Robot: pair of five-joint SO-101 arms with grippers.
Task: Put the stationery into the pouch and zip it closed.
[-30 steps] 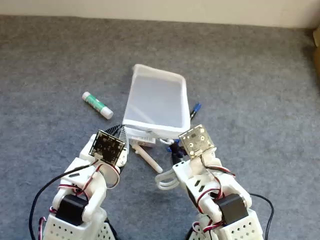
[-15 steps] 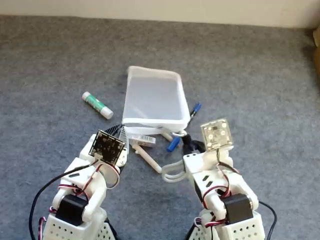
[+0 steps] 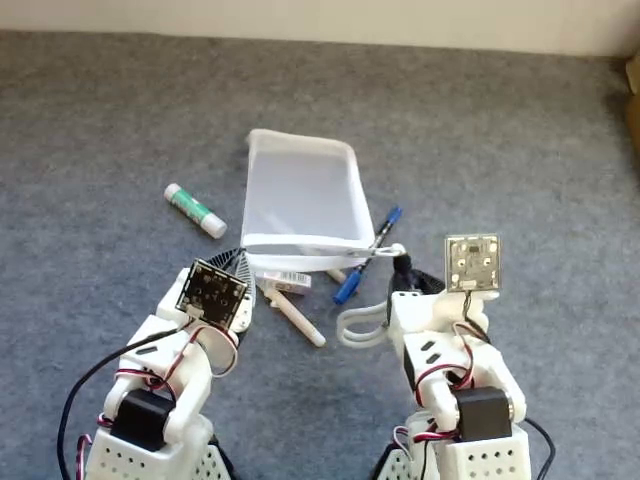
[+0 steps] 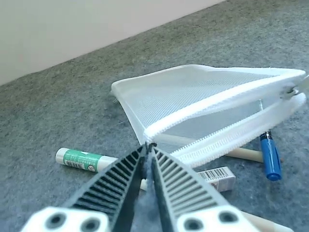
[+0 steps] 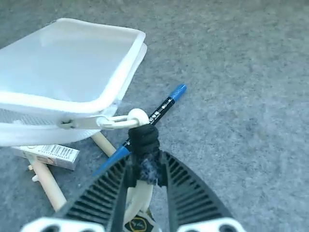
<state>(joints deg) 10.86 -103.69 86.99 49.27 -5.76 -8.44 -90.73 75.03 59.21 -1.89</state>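
Pouch (image 3: 300,195) is mid-surface, mouth on its near edge, held up and gaping open, and the mouth's long axis runs left-right between the two tools. Left tool (image 4: 147,151) is pressed together on the mouth's left corner. Right tool (image 5: 145,159) pinches the black tab (image 5: 143,137) tied to the zipper pull (image 5: 123,120) at the mouth's right end. Judging from that, zipping means dragging the pull left, toward the left tool. Stationery is all outside. Blue pen (image 3: 365,258) lies diagonally under the pull, just right of the mouth. Barcoded box (image 3: 285,280) and cream sticks (image 3: 295,315) sit just near of the mouth, between the arms. Glue stick (image 3: 195,210) is off to the left on the grey surface (image 3: 520,150), apart from the pouch. Both tools are occupied, so nothing is free to load items. The pen beneath the pull could snag.
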